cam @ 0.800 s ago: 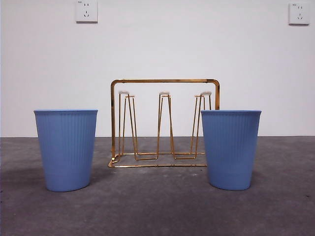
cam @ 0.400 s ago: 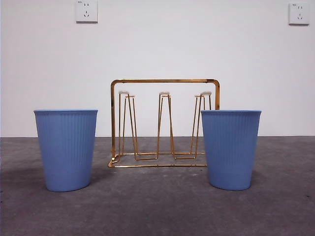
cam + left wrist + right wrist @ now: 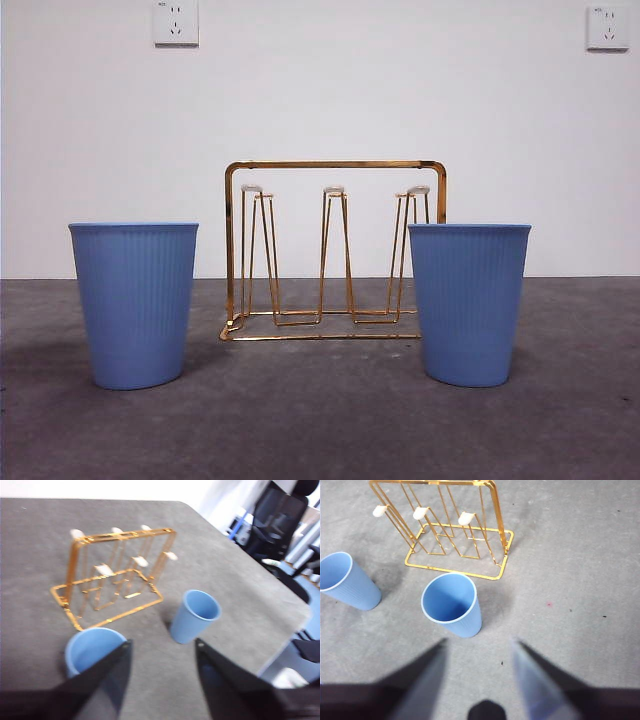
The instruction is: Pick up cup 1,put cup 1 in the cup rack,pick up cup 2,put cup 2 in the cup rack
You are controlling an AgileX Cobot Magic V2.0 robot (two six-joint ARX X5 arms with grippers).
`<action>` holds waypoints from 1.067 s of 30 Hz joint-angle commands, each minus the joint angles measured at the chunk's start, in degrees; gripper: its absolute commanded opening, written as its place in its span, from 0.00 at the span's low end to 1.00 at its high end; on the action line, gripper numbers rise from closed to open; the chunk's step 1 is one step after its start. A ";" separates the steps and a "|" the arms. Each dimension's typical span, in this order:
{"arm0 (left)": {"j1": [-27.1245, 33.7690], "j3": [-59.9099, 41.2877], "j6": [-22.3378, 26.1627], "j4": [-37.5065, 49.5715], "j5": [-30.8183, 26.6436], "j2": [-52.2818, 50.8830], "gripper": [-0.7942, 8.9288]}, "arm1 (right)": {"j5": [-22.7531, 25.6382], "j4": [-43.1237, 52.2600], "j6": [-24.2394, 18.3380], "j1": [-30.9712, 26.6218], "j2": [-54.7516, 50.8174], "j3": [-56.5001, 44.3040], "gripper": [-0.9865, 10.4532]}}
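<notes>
Nothing has moved: both blue cups (image 3: 134, 305) (image 3: 469, 303) flank the cup rack (image 3: 333, 250); left hand (image 3: 162, 655) and right hand (image 3: 479, 652) hover, jaws apart.

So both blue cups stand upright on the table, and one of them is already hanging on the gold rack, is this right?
Not quite: no cup is on the cup rack. In the front view the left blue cup and the right blue cup both stand upright on the table, beside the rack.

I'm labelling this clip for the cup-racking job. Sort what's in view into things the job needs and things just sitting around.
For the job:
- blue cup on the left
- blue cup on the right
- gold wire rack
- left gripper, open
- right gripper, open

Just around:
- two wall sockets
- black office chair
- grey table
</notes>
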 commanded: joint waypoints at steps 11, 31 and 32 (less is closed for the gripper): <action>-2.82 0.09 -6.05 10.45 14.01 3.65 0.84 | -1.51 0.46 2.78 0.31 10.58 5.07 0.55; -6.01 0.09 -8.04 17.03 16.17 6.67 0.84 | 9.84 2.56 5.46 15.63 45.88 13.90 0.55; -6.01 0.09 -8.04 17.05 16.20 6.71 0.84 | 10.43 3.04 5.70 15.89 46.77 13.90 0.55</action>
